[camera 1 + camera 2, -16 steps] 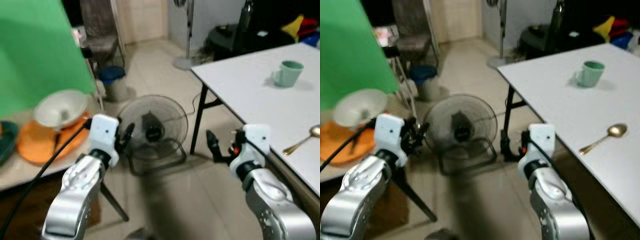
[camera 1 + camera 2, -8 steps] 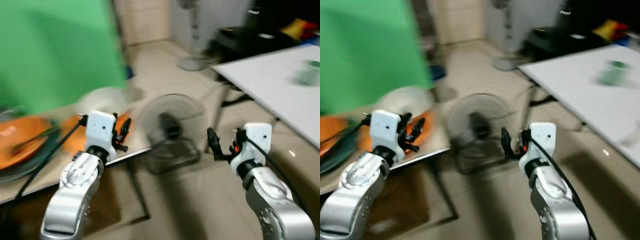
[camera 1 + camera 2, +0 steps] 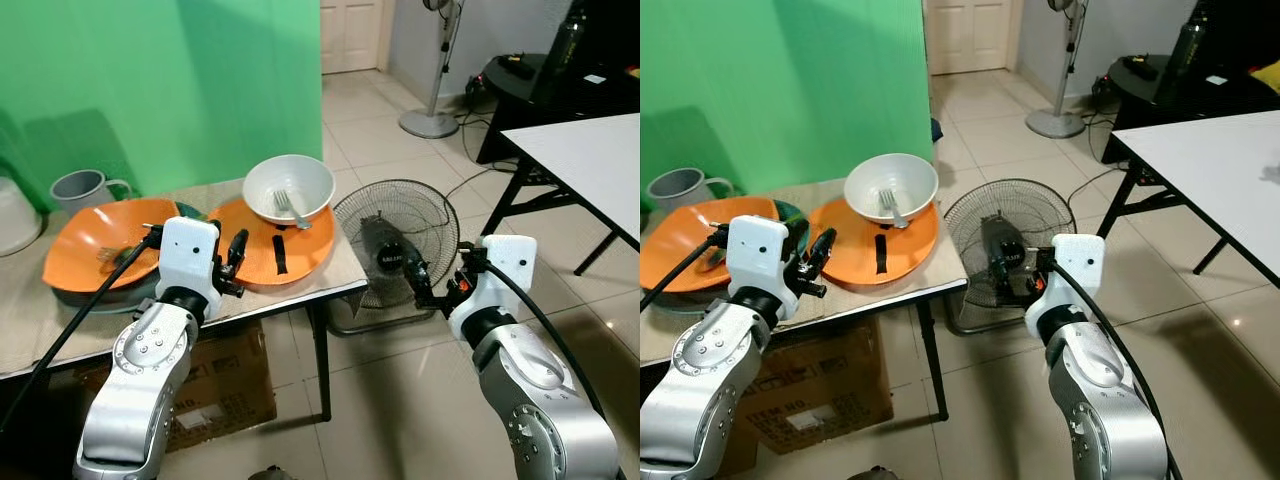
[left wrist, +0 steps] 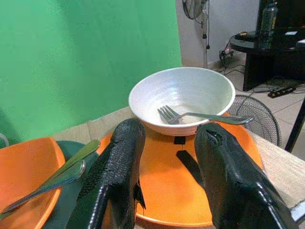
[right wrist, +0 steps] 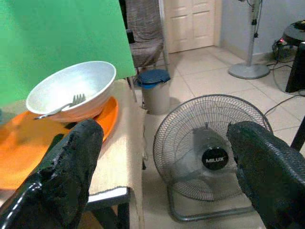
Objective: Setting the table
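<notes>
Reaching forward at chest height, the left gripper [image 3: 228, 262] hovers just short of the near edge of the counter [image 3: 330, 272], its jaws parted and holding nothing, lined up on the dishes as though a pickup is about to be chosen. The right gripper [image 3: 425, 285] is raised beside the counter's corner over the floor, jaws spread wide and empty too, pointing toward the floor fan [image 3: 395, 243] rather than at any dish, so it looks to be waiting its turn. Nearest the left jaws lies an orange plate [image 3: 300, 255] carrying a white bowl [image 3: 288, 186] with a fork [image 3: 290, 208] resting inside it; stacking them this way probably lets bowl and plate go over together. Beside it, toward the robot's left, a second orange plate [image 3: 88, 232] sits on a dark green one [image 4: 71, 205], with cutlery [image 4: 57, 174] laid across it. Behind that stands a grey mug [image 3: 84, 186] against the green backdrop [image 3: 150, 80]. Well apart on the right, across the tiled floor, the corner of a white table [image 3: 590, 150] shows, likely where these things belong. My guess is that no dish has been lifted yet.
</notes>
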`<state>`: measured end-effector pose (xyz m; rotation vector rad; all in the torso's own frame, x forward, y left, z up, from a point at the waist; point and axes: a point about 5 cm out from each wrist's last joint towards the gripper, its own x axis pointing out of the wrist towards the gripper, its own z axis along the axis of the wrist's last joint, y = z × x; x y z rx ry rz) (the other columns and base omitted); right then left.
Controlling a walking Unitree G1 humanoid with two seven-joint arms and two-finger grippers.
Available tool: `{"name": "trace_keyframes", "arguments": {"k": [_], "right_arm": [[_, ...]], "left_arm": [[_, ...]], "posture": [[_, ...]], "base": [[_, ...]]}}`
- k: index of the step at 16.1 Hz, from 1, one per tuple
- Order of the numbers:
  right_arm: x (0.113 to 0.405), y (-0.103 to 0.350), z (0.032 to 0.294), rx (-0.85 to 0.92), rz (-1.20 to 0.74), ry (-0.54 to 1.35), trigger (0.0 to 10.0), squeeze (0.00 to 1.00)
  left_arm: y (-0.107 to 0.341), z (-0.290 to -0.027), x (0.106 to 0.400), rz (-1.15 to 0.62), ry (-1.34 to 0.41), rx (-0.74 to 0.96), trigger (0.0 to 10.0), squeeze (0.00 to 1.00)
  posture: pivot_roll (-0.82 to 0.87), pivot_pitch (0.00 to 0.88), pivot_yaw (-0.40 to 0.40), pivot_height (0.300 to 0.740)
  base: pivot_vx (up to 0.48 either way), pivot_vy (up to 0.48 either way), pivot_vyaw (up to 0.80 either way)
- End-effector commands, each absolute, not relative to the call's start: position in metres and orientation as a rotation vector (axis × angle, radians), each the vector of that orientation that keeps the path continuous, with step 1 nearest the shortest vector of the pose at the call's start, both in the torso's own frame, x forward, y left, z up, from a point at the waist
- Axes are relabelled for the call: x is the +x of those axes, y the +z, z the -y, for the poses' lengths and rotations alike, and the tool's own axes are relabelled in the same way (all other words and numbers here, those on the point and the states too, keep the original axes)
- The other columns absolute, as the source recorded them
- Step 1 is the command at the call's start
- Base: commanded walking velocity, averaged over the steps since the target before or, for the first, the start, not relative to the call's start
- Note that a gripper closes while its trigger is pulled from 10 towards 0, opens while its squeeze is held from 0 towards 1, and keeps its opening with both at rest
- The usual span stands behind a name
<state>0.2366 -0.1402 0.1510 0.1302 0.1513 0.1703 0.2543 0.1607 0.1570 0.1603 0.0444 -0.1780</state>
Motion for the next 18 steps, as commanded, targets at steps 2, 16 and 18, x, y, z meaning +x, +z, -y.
{"name": "trace_keyframes", "arguments": {"k": [2,16,18], "right_arm": [[0.238,0.154,0.137,0.124,-0.147,0.215,10.0,1.0],[0.264,0.18,0.127,0.008,-0.095,0.358,10.0,1.0],[0.27,0.189,0.117,-0.007,-0.097,0.433,10.0,0.72]], "left_arm": [[0.165,-0.16,0.256,-0.003,-0.188,0.158,10.0,0.0],[0.166,-0.155,0.252,0.005,-0.227,0.173,10.0,0.0],[0.165,-0.152,0.252,0.005,-0.25,0.189,10.0,0.0]], "posture": [[0.08,0.0,0.049,0.74],[0.1,0.0,0.035,0.74],[0.09,0.0,0.038,0.74]], "base": [[0.0,0.0,0.8],[0.265,0.0,0.33],[0.278,0.0,0.0]]}}
